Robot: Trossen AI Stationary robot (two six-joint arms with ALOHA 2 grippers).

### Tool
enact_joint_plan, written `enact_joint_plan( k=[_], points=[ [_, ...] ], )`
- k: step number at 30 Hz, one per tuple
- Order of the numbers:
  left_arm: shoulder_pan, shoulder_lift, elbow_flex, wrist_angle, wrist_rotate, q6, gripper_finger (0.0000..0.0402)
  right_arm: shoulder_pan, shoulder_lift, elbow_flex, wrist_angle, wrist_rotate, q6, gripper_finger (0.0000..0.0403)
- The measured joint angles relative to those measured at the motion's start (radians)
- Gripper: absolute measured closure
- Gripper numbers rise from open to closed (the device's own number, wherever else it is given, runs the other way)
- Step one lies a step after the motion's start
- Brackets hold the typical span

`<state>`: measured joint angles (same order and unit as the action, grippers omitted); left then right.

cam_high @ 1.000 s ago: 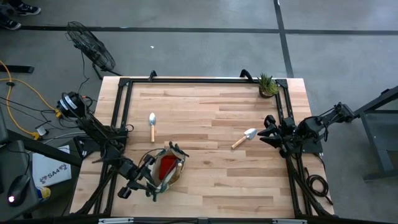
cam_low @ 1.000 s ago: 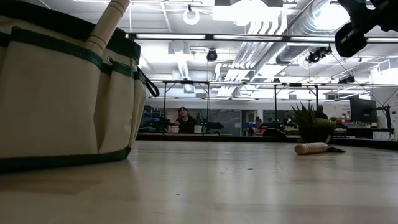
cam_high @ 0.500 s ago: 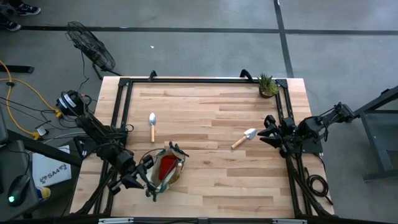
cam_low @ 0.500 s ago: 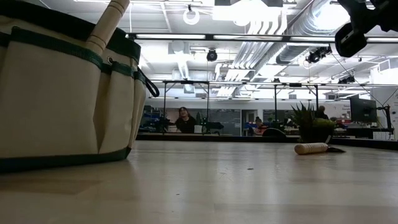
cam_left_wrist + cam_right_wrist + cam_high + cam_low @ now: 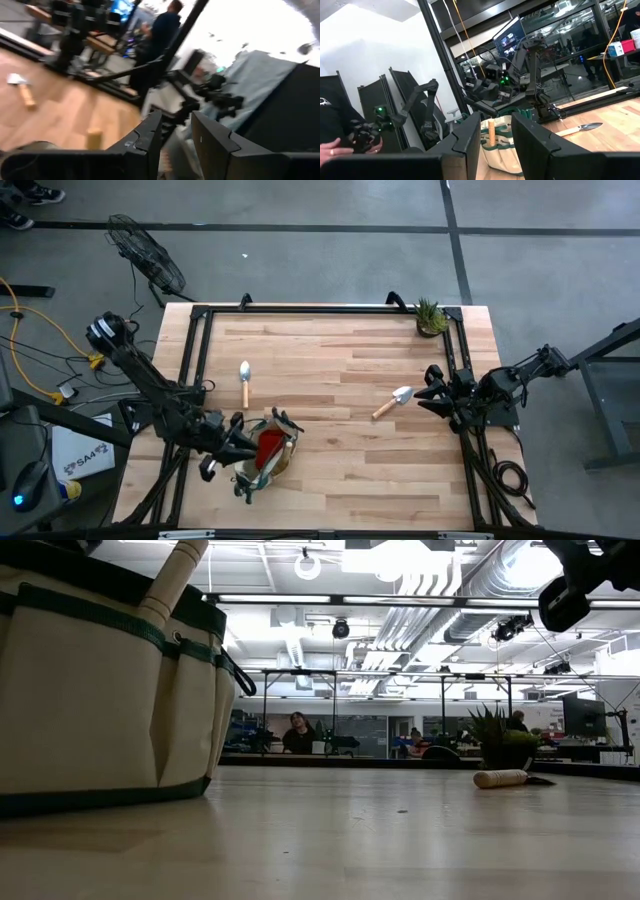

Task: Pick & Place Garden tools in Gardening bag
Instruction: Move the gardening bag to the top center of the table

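The beige gardening bag (image 5: 266,457) with green trim stands near the table's front left, a red cloth (image 5: 268,448) inside it and a wooden handle (image 5: 175,580) sticking up out of it. One trowel (image 5: 245,383) lies flat on the table beyond the bag, another (image 5: 392,402) toward the right. My left gripper (image 5: 236,442) hovers at the bag's left rim, open, with nothing between its fingers (image 5: 150,137). My right gripper (image 5: 432,392) waits open at the table's right edge, near the second trowel.
A small potted plant (image 5: 430,317) stands in the far right corner. A black frame (image 5: 320,308) runs round the table's edges. Bare wood lies between the two trowels and in front of the bag. People show in the room behind.
My left gripper has moved about level from the bag's near left corner and gone toward the table's far edge along the bag's left side, rolling about its own line as it went. Its fingers keep the same gap. The bag and trowels stay put.
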<state>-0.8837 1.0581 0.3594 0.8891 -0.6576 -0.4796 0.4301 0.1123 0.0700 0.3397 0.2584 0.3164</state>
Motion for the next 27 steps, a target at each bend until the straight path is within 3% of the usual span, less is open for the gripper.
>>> enact_joint_plan(
  k=[6,10,13,17,21,27],
  points=[
    [0.0,-0.055,0.212,-0.553,-0.159,-0.04,0.0297,0.0,0.0,0.0,0.0,0.0,0.0,0.03],
    [0.0,-0.05,0.381,-1.007,-0.267,-0.241,0.0297,0.0,0.0,0.0,-0.001,0.0,0.0,0.03],
    [0.024,-0.032,0.473,-1.271,-0.272,-0.369,0.0297,0.0,0.0,0.0,0.0,0.0,0.0,0.03],
    [0.082,-0.015,0.533,-1.423,-0.129,-0.473,0.0297,0.0,0.0,0.0,0.0,0.0,0.0,0.03],
    [0.175,0.013,0.538,-1.423,0.071,-0.568,0.0297,0.0,0.0,0.0,0.0,0.0,0.0,0.03],
    [0.311,0.075,0.538,-1.459,0.277,-0.725,0.0297,0.0,0.0,0.0,0.0,0.0,0.0,0.03]
  ],
)
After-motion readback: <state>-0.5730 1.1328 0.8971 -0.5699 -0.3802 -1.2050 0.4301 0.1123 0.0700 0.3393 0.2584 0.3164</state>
